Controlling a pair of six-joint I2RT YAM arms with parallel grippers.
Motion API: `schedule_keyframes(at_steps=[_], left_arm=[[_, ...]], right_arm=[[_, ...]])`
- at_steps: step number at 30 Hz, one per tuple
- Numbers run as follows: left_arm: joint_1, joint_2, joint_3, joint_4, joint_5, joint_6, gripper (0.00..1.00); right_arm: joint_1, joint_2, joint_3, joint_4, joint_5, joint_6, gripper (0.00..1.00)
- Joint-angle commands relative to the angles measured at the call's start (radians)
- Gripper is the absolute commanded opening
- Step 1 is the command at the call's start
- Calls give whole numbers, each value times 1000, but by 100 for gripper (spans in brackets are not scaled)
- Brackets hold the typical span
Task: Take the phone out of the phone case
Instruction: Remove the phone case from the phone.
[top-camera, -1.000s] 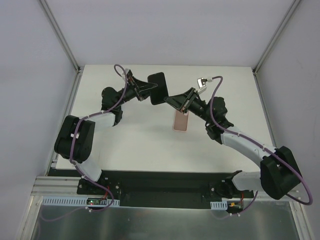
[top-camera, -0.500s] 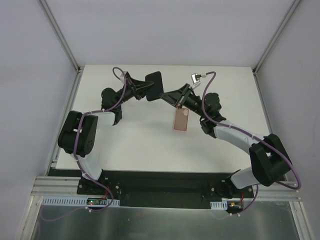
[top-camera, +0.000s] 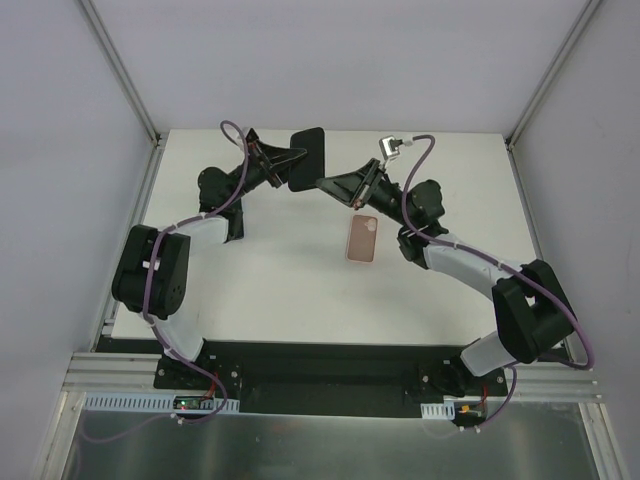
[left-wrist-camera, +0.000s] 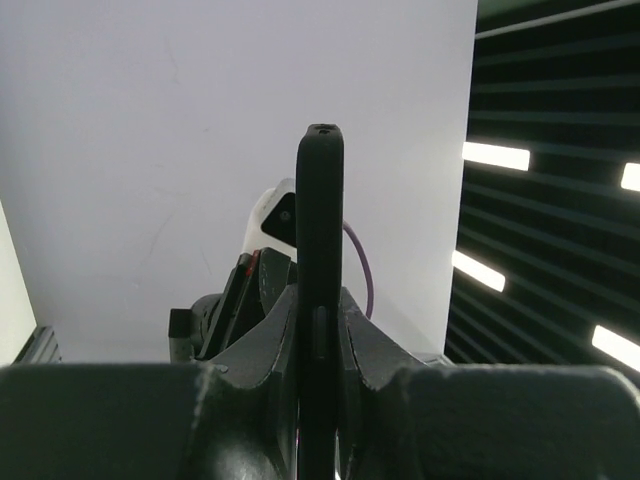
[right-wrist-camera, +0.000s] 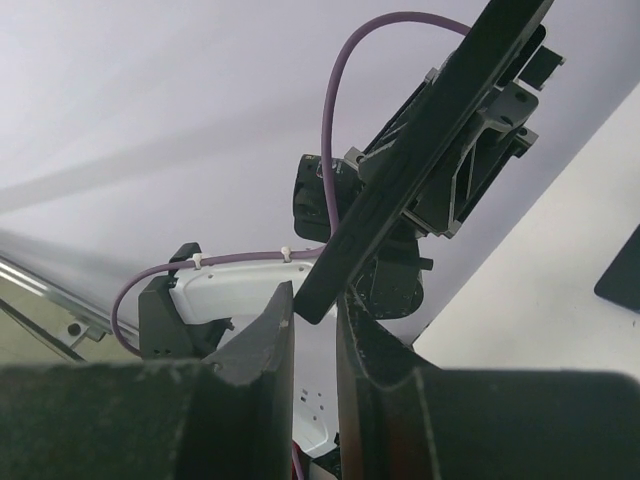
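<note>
Black phone (top-camera: 308, 157) clamped edge-on in left gripper (left-wrist-camera: 318, 330), raised at far centre. Pink phone case (top-camera: 362, 238) flat on table (top-camera: 270, 270), empty. Right gripper (top-camera: 326, 184) nearly closed, holding phone by a corner.

Even, bright light, soft shadows; wrist-view foregrounds blurred.

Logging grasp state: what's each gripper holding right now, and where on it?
Left gripper clamps the phone by its edge, held off the table. Right gripper holds the phone by a corner; the phone case lies on the table.

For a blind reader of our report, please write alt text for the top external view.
The left gripper holds the black phone raised above the far side of the white table. The pink phone case lies on the table, and the right gripper holds the phone by a corner.
</note>
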Motion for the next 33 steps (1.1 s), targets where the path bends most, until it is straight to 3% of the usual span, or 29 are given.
schedule_keyframes(at_steps=[1,9,17,28,33], left_arm=[[-32,-63,47,313,-63,-78,0],[-32,-110,61,313,-123,-129,0],[-31,-170,39,313,-155,-172,0],[-9,-205,1,312,-134,-144,0],[-9,-193,-14,312,-137,-144,0]], right_arm=[[15,-26,56,437,-128,16,1],[-16,-30,14,439,-191,-16,1],[-42,11,69,437,-349,-30,1],[-125,77,71,427,-323,129,4],[-126,53,23,413,-292,111,1]])
